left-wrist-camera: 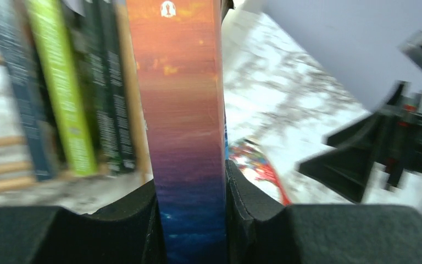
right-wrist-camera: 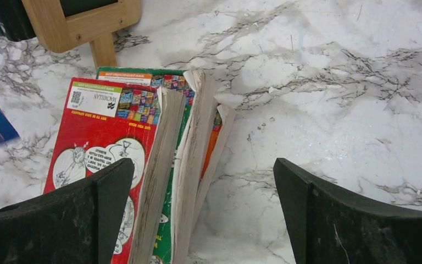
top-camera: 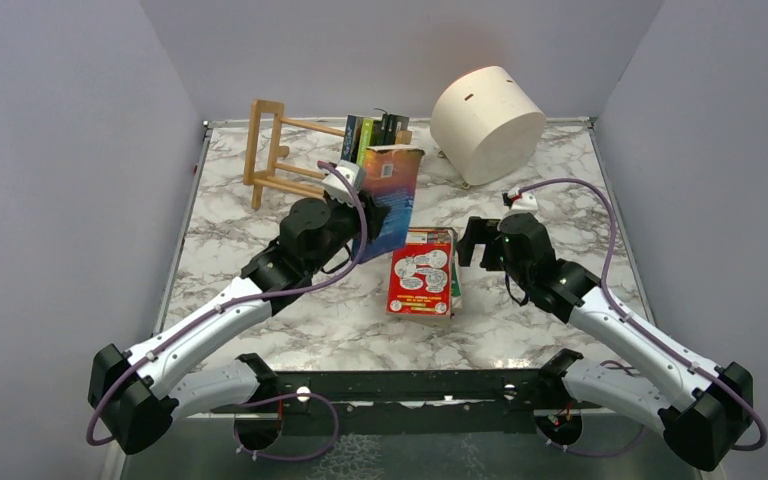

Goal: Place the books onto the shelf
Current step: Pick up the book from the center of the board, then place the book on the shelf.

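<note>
left gripper (left-wrist-camera: pixel 192 198): jaws at a narrow gap, clenched on both faces of a thin sunset-cover book (left-wrist-camera: pixel 178 110).
held book: stands upright between the pads. The cover runs orange at the far end, through purple, to blue at the gripped end. It reaches well past the fingertips. Its lower edge is clear of the table.
past the left pad: a row of shelved books (left-wrist-camera: pixel 60 88), with dark, lime green and black spines, upright and just beside the held book. The view is blurred.
shelf (top-camera: pixel 280 150): light wood, ahead of the left jaws. Its books are at its right end and the left half is bare slats.
left arm: stretched diagonally forward from its base, with the wrist raised at the shelf's right end.
right gripper (right-wrist-camera: pixel 203 170): jaws spread wide, released and holding nothing.
under the right jaws: a flat stack of books, a red-cover book (right-wrist-camera: pixel 104 126) on top of a green one (right-wrist-camera: pixel 143 74), page edges facing the gap. The left finger is over the red cover and the right finger over bare marble table (right-wrist-camera: pixel 335 99).
right arm: elbow out to the right, forearm angled in, gripper at the stack's right side.
beyond the right jaws: a cream drum (top-camera: pixel 485 120), well apart from them.
</note>
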Robot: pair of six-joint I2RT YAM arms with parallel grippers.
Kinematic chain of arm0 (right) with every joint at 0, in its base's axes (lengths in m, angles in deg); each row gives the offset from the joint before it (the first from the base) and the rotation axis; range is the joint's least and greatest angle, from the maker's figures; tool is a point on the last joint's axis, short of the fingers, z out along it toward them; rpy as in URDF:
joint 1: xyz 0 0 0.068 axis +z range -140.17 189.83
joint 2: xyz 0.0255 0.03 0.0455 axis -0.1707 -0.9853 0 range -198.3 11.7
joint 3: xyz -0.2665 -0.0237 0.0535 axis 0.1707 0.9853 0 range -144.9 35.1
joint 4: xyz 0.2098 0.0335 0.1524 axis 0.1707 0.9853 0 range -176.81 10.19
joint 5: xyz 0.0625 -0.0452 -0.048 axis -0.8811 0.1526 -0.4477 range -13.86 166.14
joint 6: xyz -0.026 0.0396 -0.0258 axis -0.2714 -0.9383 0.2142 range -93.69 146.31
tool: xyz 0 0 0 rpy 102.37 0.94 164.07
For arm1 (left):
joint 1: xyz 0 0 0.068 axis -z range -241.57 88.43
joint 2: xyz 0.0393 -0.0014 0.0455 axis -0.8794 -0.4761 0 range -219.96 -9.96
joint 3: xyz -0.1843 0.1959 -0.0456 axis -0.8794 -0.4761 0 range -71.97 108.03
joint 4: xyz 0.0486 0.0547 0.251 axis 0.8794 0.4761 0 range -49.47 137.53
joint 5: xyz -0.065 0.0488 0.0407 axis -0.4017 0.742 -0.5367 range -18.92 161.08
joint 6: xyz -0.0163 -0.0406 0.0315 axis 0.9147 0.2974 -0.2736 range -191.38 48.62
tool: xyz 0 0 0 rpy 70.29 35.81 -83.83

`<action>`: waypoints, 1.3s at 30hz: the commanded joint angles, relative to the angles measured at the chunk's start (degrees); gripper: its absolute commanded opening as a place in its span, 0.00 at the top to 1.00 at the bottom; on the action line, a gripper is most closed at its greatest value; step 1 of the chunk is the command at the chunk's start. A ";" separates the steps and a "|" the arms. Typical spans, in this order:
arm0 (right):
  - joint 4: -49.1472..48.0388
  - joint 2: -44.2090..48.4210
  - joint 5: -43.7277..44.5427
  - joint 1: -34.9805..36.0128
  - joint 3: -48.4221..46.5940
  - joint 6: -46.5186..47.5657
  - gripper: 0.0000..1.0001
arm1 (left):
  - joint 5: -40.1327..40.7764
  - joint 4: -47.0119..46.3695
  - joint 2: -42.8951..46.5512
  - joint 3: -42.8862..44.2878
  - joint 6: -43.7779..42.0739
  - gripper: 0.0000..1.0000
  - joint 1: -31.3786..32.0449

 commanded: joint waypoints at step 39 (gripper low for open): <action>-4.70 -5.55 1.21 0.46 -3.42 3.36 0.02 | -17.86 -26.63 -29.17 16.93 -16.12 1.00 -34.83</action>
